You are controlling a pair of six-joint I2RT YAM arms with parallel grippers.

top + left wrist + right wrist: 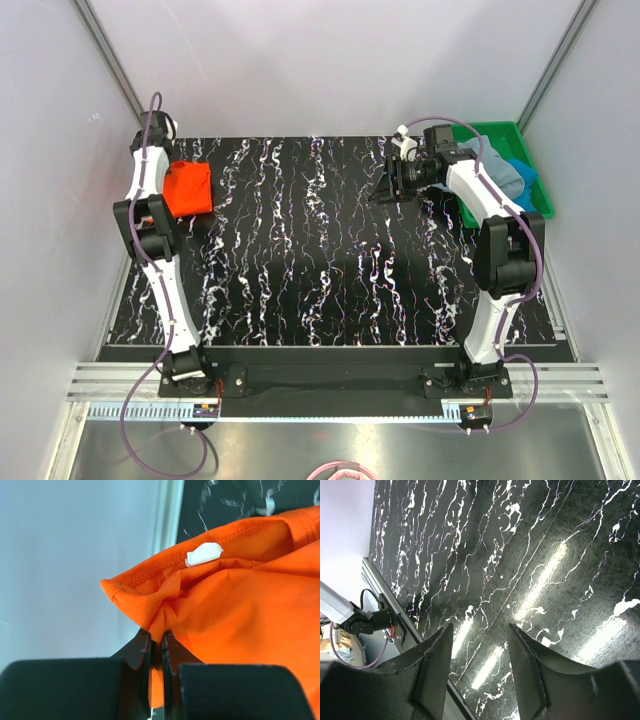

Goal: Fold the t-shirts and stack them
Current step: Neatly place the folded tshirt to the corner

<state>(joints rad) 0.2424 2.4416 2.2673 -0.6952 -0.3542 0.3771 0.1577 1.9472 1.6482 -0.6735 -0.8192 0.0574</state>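
Hem of orange t-shirt (240, 615) pinched in clenched left tool (155, 645), far-left on surface (300, 260); right tool (479, 632) released, well apart.

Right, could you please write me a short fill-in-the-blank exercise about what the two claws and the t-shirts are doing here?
1. The t-shirt pinched in the left claw is coloured ____.
2. The right claw hovers over the table with its jaws ____.
3. The tray holding the other two t-shirts is coloured ____.
Missing words: orange; open; green.
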